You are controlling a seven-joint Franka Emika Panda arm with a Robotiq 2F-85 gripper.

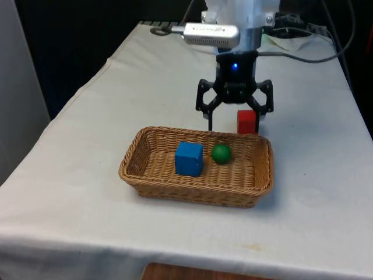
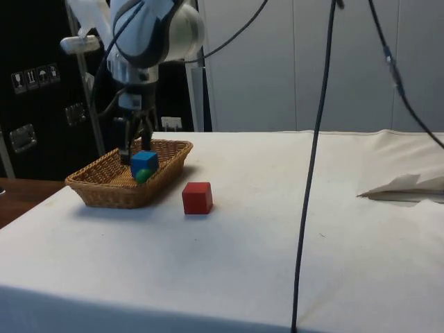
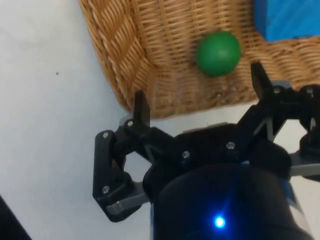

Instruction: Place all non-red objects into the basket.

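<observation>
A woven wicker basket [image 1: 145, 172] stands mid-table, also seen in the side view [image 2: 104, 187] and under the wrist camera [image 3: 150, 45]. Inside it lie a blue cube [image 1: 189, 158] [image 2: 144, 161] [image 3: 290, 17] and a green ball [image 1: 221, 153] [image 2: 143, 176] [image 3: 218, 53], side by side. A red cube [image 1: 246, 121] [image 2: 197, 198] sits on the cloth just outside the basket's far rim. My gripper [image 1: 234, 119] [image 2: 135, 149] [image 3: 200, 95] hangs open and empty over that far rim, close to the red cube, its fingers spread wide above the ball.
Cables and a crumpled sheet [image 1: 288, 41] lie at the table's far end near the robot base. In the side view the crumpled sheet [image 2: 409, 187] rests at the right. White cloth [image 1: 87, 134] stretches around the basket to the table edges.
</observation>
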